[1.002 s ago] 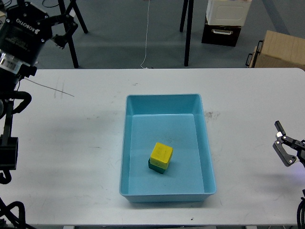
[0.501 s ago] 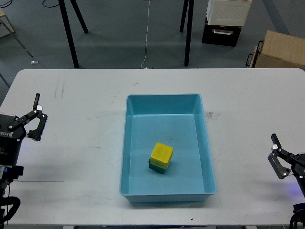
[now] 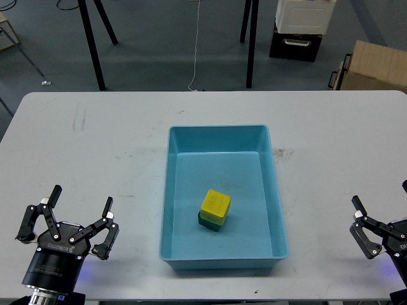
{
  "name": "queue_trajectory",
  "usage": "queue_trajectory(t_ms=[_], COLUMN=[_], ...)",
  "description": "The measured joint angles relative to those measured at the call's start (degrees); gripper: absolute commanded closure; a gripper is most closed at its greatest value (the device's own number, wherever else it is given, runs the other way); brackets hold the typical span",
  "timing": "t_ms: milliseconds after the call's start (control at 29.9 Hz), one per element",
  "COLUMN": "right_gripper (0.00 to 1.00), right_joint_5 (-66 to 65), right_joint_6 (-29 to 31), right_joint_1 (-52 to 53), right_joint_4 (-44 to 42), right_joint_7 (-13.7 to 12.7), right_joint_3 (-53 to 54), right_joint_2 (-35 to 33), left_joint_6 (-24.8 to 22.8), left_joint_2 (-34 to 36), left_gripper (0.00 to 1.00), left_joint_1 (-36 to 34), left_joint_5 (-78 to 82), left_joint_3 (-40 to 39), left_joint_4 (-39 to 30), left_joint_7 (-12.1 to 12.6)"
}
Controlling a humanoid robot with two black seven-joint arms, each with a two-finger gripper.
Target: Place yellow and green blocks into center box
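Observation:
A yellow block [image 3: 215, 206] lies on top of a green block [image 3: 207, 222] inside the light blue box [image 3: 219, 136] at the middle of the white table. My left gripper [image 3: 68, 218] is open and empty above the table's front left. My right gripper [image 3: 363, 228] is open and empty at the front right edge, well clear of the box.
A cardboard box [image 3: 375, 66] and a black and white crate [image 3: 301, 28] stand on the floor beyond the table. Black stand legs [image 3: 251, 38] rise behind the table's far edge. A thin cable [image 3: 196, 44] runs down the floor.
My left arm has dropped from the upper left to the table's front left, its gripper now facing forward and open. My right gripper has slid slightly lower and left.

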Motion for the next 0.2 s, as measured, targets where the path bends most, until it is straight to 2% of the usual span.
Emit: queue_trajectory(t_ms=[100, 200], right_gripper=[0.01, 0.01], right_joint_5=[0.0, 0.0], right_joint_6=[0.0, 0.0], right_joint_1=[-0.1, -0.1], right_joint_4=[0.0, 0.0], right_joint_7=[1.8, 2.3], right_joint_3=[-0.4, -0.6], right_joint_2=[0.0, 0.0], left_joint_6=[0.0, 0.0], left_joint_2=[0.0, 0.0], left_gripper=[0.0, 0.0], left_joint_1=[0.0, 0.1], left_joint_5=[0.0, 0.1], left_joint_3=[0.0, 0.1], left_joint_4=[0.0, 0.1], left_joint_7=[-0.4, -1.3])
